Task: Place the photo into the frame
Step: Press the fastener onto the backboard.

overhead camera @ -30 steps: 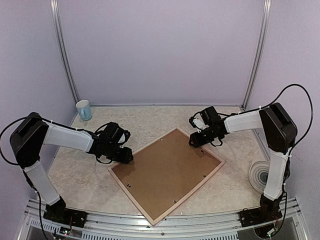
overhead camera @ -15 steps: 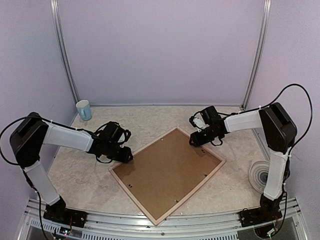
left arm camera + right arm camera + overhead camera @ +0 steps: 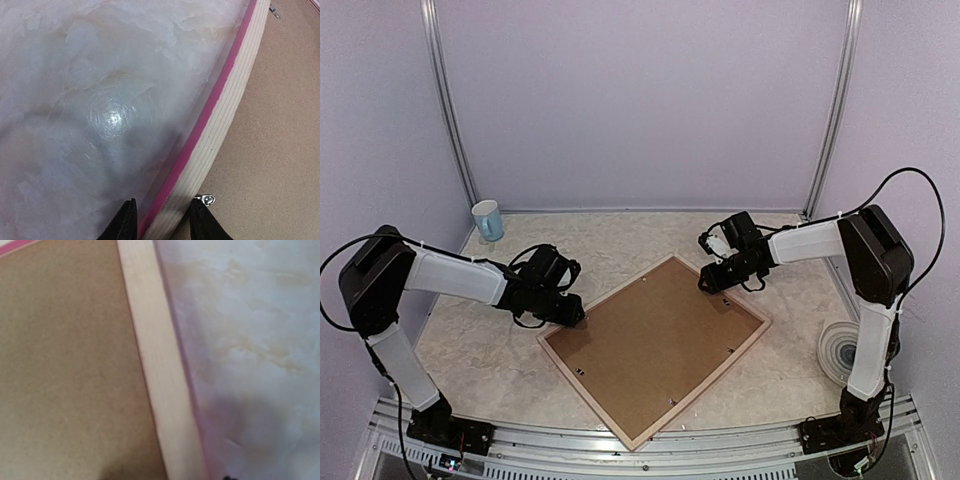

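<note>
Frame (image 3: 654, 346) lies face down mid-table; left gripper (image 3: 160, 220) grips its left-corner rail, right gripper (image 3: 712, 283) at top corner, grip unclear.

A pale blue cup (image 3: 488, 220) stands at ten o'clock on the marbled worktop (image 3: 620, 240); a white tape roll (image 3: 842, 350) lies at four o'clock.

left arm (image 3: 450, 275) low, jaws parted | right arm (image 3: 810, 243) low, jaws unseen

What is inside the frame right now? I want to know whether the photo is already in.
The frame lies face down on the table, filled by a brown backing board under small metal tabs. No photo shows; whether one lies beneath the board cannot be seen.
</note>
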Available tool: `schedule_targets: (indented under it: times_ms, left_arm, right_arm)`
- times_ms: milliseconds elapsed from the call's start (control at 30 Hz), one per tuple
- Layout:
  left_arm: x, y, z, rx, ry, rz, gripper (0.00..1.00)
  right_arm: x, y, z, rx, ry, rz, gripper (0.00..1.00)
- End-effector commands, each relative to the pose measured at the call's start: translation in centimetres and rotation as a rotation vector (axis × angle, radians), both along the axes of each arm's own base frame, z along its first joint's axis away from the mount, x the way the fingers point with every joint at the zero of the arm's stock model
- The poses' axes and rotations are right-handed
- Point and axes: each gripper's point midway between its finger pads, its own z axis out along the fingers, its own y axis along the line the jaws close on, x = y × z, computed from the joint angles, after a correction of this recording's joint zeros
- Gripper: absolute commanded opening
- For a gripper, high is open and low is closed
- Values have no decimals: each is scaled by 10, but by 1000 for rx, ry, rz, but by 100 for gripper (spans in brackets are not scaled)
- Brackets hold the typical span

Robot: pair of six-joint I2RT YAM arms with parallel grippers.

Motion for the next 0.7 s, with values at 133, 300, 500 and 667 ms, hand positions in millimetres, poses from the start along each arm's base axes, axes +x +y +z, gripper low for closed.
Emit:
schedule_targets:
  times_ms: [133,300,500,667]
  left_arm:
    - [-18,29,-23,153,50,66,34]
    - [-16,32,-30,173,43,92,25]
    - [-16,28,-32,137,37,110,24]
    - [-8,25,-15,77,-11,143,29]
  right_arm:
    - [-5,3,-7,5,42,14,52]
    - [-6,3,-8,7,48,17,52]
    - [-6,3,-6,7,47,21,52]
    - [-6,5,-3,17,45,22,52]
